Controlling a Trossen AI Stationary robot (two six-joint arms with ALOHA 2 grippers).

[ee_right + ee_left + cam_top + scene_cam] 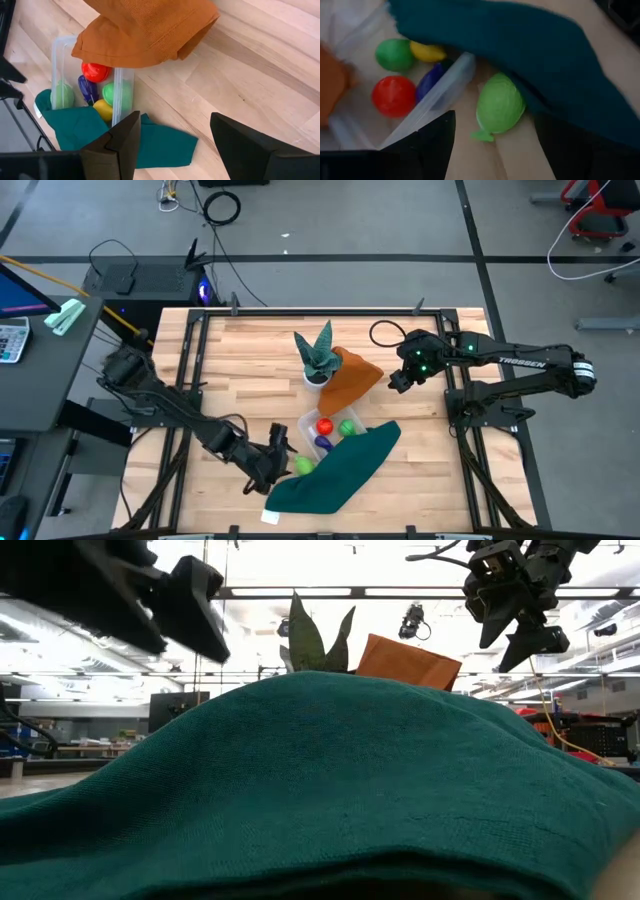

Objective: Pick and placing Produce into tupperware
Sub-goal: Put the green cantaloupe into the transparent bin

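Tabletop near its front edge: left gripper [283, 463], fingers spread, frames the last green fruit [500, 106] beside the box [312, 423]; next, close and lift. Right gripper [400, 379] waits empty, fingers apart.

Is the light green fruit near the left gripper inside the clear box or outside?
Outside. The light green fruit lies on the table beside the clear box wall, between the left gripper's open fingers.

This is a robotics lab or workshop in a large open industrial hall. The low view looks past a green cloth [330, 790] to rows of ceiling strip lights [300, 592], overhead rails and distant benches with equipment. From above, a butcher-block table [250, 350] in a black metal frame stands on a grey concrete floor [350, 220] strewn with cables [220, 207], beside a desk with a calculator [10, 340].
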